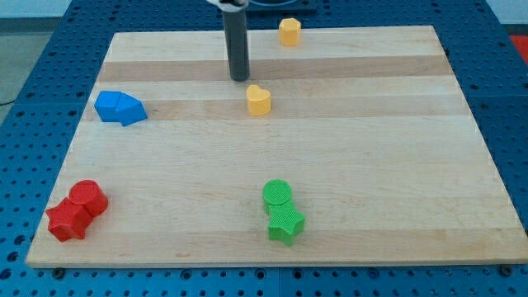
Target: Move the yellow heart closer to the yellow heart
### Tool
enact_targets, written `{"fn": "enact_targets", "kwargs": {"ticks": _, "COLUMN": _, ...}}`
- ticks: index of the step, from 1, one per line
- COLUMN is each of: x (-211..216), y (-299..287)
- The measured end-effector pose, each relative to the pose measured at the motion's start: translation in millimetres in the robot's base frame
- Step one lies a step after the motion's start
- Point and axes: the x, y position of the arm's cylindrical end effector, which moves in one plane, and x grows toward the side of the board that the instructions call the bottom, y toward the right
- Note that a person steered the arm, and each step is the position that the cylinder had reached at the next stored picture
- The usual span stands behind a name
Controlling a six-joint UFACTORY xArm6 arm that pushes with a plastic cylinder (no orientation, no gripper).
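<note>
A yellow heart (258,100) lies a little above the middle of the wooden board (371,165). My tip (239,78) stands just up and to the left of it, a short gap away, not touching. A second yellow block (289,31), a hexagon-like shape, sits near the board's top edge, up and to the right of my tip.
Two blue blocks (120,108) lie together at the left. A red cylinder (89,198) and a red star (68,221) sit at the bottom left. A green cylinder (277,195) touches a green star (285,224) at the bottom middle.
</note>
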Motion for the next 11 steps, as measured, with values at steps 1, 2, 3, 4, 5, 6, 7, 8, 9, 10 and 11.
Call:
{"fn": "enact_targets", "kwargs": {"ticks": 1, "x": -58.8, "y": 0.5}}
{"fn": "enact_targets", "kwargs": {"ticks": 2, "x": -99.1, "y": 20.3}}
{"fn": "enact_targets", "kwargs": {"ticks": 3, "x": -99.8, "y": 47.1}}
{"fn": "enact_targets", "kwargs": {"ticks": 4, "x": -99.7, "y": 79.7}}
{"fn": "enact_targets", "kwargs": {"ticks": 5, "x": -100.3, "y": 95.2}}
{"fn": "enact_targets", "kwargs": {"ticks": 6, "x": -96.0, "y": 155.8}}
{"fn": "enact_targets", "kwargs": {"ticks": 7, "x": -78.8, "y": 193.4}}
{"fn": "enact_targets", "kwargs": {"ticks": 8, "x": -67.5, "y": 211.2}}
{"fn": "enact_targets", "kwargs": {"ticks": 9, "x": -43.8, "y": 230.7}}
{"fn": "enact_targets", "kwargs": {"ticks": 10, "x": -18.5, "y": 243.2}}
{"fn": "enact_targets", "kwargs": {"ticks": 11, "x": 9.8, "y": 250.6}}
